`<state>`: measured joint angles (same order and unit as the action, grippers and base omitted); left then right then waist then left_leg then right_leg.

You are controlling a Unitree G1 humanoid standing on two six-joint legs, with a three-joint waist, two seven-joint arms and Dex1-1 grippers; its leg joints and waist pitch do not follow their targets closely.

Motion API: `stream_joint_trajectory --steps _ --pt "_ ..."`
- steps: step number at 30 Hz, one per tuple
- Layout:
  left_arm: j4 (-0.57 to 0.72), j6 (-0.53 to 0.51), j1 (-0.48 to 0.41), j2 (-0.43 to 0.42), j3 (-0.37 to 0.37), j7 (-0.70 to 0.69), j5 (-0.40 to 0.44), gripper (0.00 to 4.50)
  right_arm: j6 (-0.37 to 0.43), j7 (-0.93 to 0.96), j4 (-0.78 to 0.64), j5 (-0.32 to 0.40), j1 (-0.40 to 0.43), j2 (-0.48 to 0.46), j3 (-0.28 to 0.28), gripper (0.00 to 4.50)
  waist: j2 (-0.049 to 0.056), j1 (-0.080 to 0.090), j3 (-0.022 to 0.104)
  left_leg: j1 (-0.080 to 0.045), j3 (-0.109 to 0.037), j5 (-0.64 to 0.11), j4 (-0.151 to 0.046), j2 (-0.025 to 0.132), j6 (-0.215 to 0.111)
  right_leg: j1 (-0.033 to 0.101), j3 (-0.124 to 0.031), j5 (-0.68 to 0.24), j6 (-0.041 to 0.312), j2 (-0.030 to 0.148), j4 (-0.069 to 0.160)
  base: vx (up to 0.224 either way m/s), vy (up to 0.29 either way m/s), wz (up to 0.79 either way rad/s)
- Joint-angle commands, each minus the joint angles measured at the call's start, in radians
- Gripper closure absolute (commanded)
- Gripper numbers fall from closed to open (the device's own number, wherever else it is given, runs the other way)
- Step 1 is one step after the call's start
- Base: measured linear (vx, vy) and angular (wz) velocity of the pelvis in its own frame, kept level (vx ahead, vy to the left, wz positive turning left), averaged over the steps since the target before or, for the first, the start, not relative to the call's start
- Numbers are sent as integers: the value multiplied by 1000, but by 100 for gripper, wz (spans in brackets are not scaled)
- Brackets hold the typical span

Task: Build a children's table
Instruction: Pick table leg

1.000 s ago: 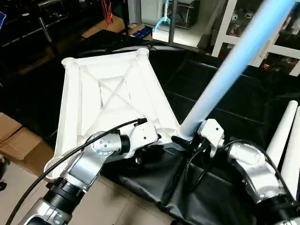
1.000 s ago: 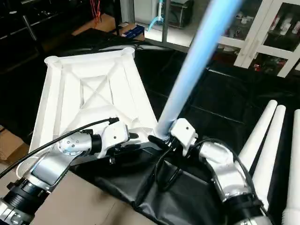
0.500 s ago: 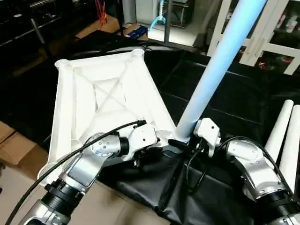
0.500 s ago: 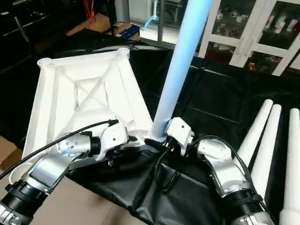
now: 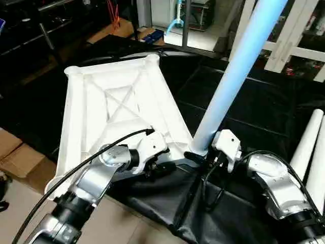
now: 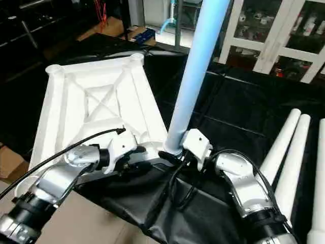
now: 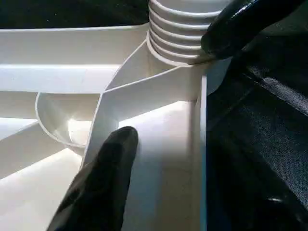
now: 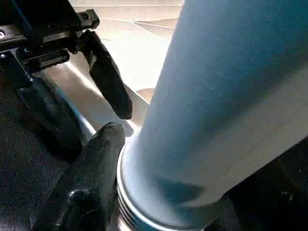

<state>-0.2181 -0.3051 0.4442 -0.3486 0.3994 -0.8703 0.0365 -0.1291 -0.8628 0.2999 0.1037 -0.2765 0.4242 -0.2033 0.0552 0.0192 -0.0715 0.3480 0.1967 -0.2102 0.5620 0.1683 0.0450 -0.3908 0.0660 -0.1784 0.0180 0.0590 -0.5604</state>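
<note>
Right hand (image 5: 199, 156) clamps leg (image 5: 233, 77) at tabletop (image 5: 119, 109) socket (threads visible in left wrist view); left hand (image 5: 167, 166) grips tabletop rim.

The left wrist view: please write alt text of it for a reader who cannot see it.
A white leg's ribbed end sits in the corner socket of the white tabletop, whose ribbed underside faces up. One black finger of the left gripper reaches over the hollow between a rib and the rim, and another black fingertip touches the leg's ribbed end. Black cloth lies beside the tabletop's edge.
</note>
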Motion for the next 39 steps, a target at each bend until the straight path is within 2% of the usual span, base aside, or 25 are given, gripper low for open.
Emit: stream_joint_trajectory --steps 1,2,3,5,7,8,9,10,12,15,17,20,22,25,26,27,28,30,31,35,39 --pt "-46 -29 7 -27 15 -3 44 139 110 -40 106 -68 92 24 -80 186 -10 -1 12 -5 -43 -400 -82 70 -60 5 -59 -577 131 91 104 0 0 0" --pt "-46 -29 7 -27 15 -3 44 135 110 -40 106 -68 92 24 -80 186 -8 -2 12 -5 -45 -399 -82 71 -60 5 -59 -584 127 92 104 0 0 0" --pt "-41 -52 6 -34 23 -6 47 134 110 -45 102 -66 93 30 -79 186 -10 0 9 -3 -45 -396 -83 70 -61 4 -60 -591 121 92 105 0 0 0" --pt "-39 -70 8 -41 28 -14 46 173 113 -49 99 -66 91 35 -77 186 -9 -1 11 -2 -46 -390 -84 72 -60 6 -59 -584 118 92 104 0 0 0" --pt "-29 -103 1 -27 23 -30 16 171 113 -54 94 -66 95 46 -71 186 -9 1 9 0 -46 -381 -85 73 -61 7 -60 -552 129 92 101 0 0 0" --pt "-12 -130 -1 -17 18 -44 -8 190 118 -55 87 -66 98 50 -69 186 -12 3 6 1 -45 -381 -86 73 -62 6 -60 -546 132 91 101 0 0 0" --pt "-7 -141 -1 -14 18 -50 -16 208 119 -55 84 -65 99 51 -69 186 -10 2 8 0 -45 -378 -86 74 -60 8 -61 -534 137 91 99 0 0 0" --pt "15 -190 0 -1 19 -73 -43 215 124 -57 76 -66 104 57 -71 186 -14 3 8 2 -44 -365 -86 75 -61 10 -61 -503 153 92 94 0 0 0" --pt "21 -220 3 6 21 -76 -50 214 123 -59 74 -68 107 60 -73 186 -15 2 7 3 -42 -347 -86 76 -65 11 -63 -459 167 90 92 0 0 0" --pt "19 -258 11 10 37 -66 -33 259 123 -59 68 -71 113 62 -79 186 -16 2 8 3 -38 -323 -84 74 -76 15 -63 -406 188 89 87 0 0 0" --pt "17 -279 18 8 49 -48 -6 260 130 -60 58 -68 113 64 -80 186 -19 4 7 3 -37 -320 -85 75 -81 16 -64 -403 191 89 88 0 0 0" --pt "38 -299 13 -24 96 -37 56 303 127 -60 63 -70 105 65 -80 186 -19 3 4 0 -41 -351 -87 76 -76 14 -63 -470 177 92 95 0 0 0" --pt "72 -328 -1 -44 124 -30 80 305 127 -59 64 -70 100 65 -80 186 -21 4 4 2 -44 -356 -89 78 -70 15 -64 -495 163 95 95 0 0 0" --pt "104 -359 -18 -59 150 -28 95 349 131 -57 58 -67 100 64 -80 186 -22 3 6 3 -44 -338 -87 77 -73 15 -65 -490 162 95 95 0 0 0" --pt "119 -377 -35 -64 168 -23 104 350 128 -56 60 -67 101 64 -80 186 -26 3 8 5 -44 -326 -88 78 -74 18 -64 -470 168 95 92 0 0 0" --pt "121 -381 -42 -63 173 -19 106 350 126 -55 63 -68 100 63 -80 186 -22 4 7 6 -43 -322 -87 77 -78 17 -64 -461 170 94 92 0 0 0" --pt "120 -382 -46 -64 177 -16 110 365 124 -55 66 -68 99 62 -81 186 -27 5 8 6 -42 -323 -87 76 -78 17 -63 -462 170 92 93 0 0 0" --pt "119 -382 -50 -64 182 -13 114 390 123 -54 69 -69 98 60 -81 187 -25 6 7 5 -43 -333 -88 76 -75 16 -63 -470 168 93 94 0 0 0" --pt "123 -391 -64 -64 184 -2 120 394 122 -54 72 -68 96 57 -82 187 -29 6 8 6 -44 -336 -88 77 -75 17 -63 -475 167 93 95 0 0 0" --pt "119 -397 -90 -16 90 68 75 425 120 -48 83 -62 89 46 -82 187 -29 8 7 5 -44 -341 -88 75 -75 15 -63 -493 163 93 96 0 0 0" --pt "94 -381 -91 33 0 133 39 448 117 6 112 -64 83 24 -63 187 -32 10 7 2 -46 -369 -88 72 -74 10 -61 -574 140 94 105 0 0 0"
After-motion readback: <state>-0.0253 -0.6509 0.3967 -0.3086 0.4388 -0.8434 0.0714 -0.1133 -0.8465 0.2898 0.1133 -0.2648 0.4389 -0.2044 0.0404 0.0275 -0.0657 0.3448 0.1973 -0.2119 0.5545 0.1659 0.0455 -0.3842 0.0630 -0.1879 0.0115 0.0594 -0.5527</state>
